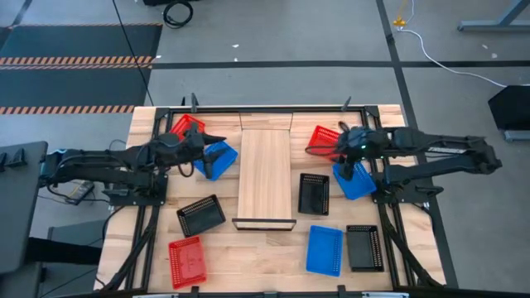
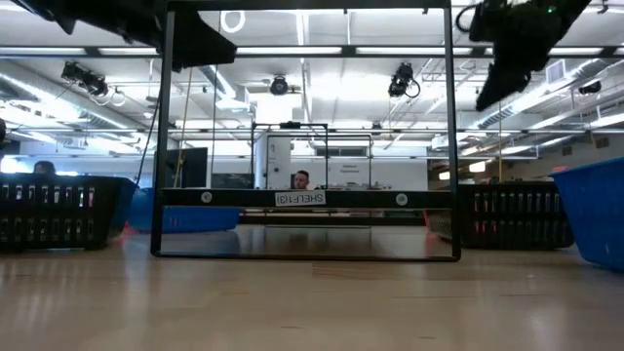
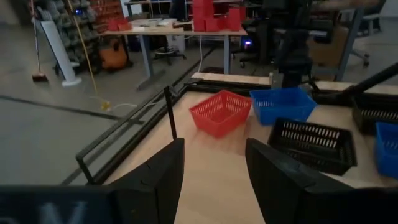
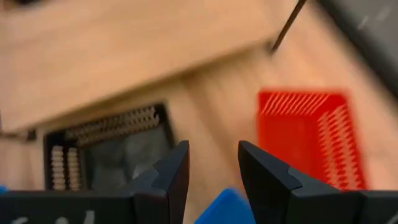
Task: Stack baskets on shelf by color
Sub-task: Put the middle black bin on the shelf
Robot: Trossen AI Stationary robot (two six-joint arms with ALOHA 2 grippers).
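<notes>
Hovering with fingers parted and empty just right of the bare shelf (image 1: 265, 175), the right gripper (image 1: 349, 151) should descend squarely over one wall of the nearest black basket, while the left gripper (image 1: 199, 142), also open, waits left of the shelf.

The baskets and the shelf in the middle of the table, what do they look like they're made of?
The baskets, such as the red basket, look like moulded plastic: uniform bright colour, thin walls pierced in a regular mesh. The shelf looks like pale, matt unfinished wood, with lengthwise grain lines; its thin black frame seems to be painted metal, though the material can't be confirmed.
</notes>
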